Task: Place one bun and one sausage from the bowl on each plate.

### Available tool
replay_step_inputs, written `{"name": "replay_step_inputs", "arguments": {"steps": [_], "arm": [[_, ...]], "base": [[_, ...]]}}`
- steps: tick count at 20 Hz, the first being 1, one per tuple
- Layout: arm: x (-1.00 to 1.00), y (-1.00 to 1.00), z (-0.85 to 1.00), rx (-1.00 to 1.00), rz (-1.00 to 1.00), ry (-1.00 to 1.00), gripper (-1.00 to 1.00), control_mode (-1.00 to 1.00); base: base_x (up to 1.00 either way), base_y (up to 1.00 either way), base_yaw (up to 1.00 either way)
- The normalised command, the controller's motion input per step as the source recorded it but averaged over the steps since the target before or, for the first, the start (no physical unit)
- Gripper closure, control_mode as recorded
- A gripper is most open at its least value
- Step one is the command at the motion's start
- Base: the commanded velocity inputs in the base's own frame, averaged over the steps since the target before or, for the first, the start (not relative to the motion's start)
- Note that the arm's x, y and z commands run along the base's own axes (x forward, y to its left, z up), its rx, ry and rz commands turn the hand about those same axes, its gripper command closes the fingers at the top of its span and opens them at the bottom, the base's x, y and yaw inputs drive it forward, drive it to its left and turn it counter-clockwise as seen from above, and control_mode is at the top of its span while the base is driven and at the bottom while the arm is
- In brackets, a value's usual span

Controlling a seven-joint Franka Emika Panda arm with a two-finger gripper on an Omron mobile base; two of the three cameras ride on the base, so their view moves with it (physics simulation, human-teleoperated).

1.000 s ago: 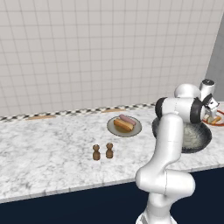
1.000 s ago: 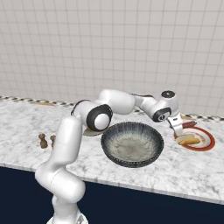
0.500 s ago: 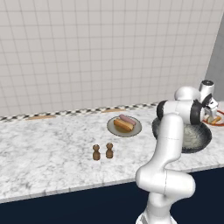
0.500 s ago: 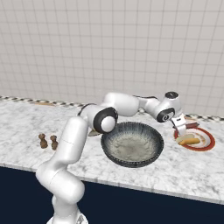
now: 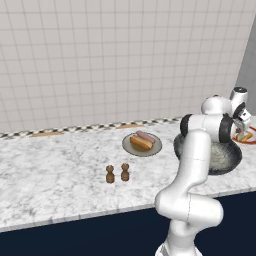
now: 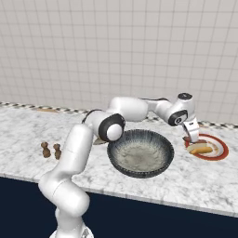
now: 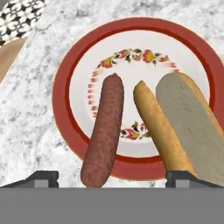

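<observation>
On the left of the marble bench (image 5: 55,170) we see two small brown shakers (image 5: 117,173), round-topped and standing just beside each other, well apart from everything else. To their right lies the grey plate (image 5: 152,149), shallow and round, with a bun (image 5: 140,143) and a sausage (image 5: 146,136) side by side on it. Further right is the dark bowl (image 6: 139,155), wide and round, with a pale speckled inside; the white arm reaches over it. At the far right is the red-rimmed plate (image 7: 74,74), pale with a small flower pattern. On it lie a second sausage (image 7: 104,131), a smooth reddish cylinder with its near end over the rim, and a second bun (image 7: 175,127), golden and split along the top. Our pincer (image 6: 192,138) hangs just above this plate with its fingers spread wide, and it grasps nothing. Behind the bench we see a wall of pale square tiles (image 5: 100,60).
</observation>
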Motion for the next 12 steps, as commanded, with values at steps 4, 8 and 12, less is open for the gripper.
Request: {"name": "replay_step_inputs", "arguments": {"steps": [4, 8, 12], "arm": [[-1.00, 0.92, 0.41, 0.01, 0.05, -0.06, -1.00, -1.00], [-1.00, 1.00, 0.24, 0.00, 0.03, -0.08, -1.00, -1.00], [-0.97, 1.00, 0.42, 0.00, 0.03, 0.00, -1.00, -1.00]], "base": [[0.00, 0.00, 0.00], [0.00, 0.00, 0.00], [0.00, 0.00, 0.00]]}}
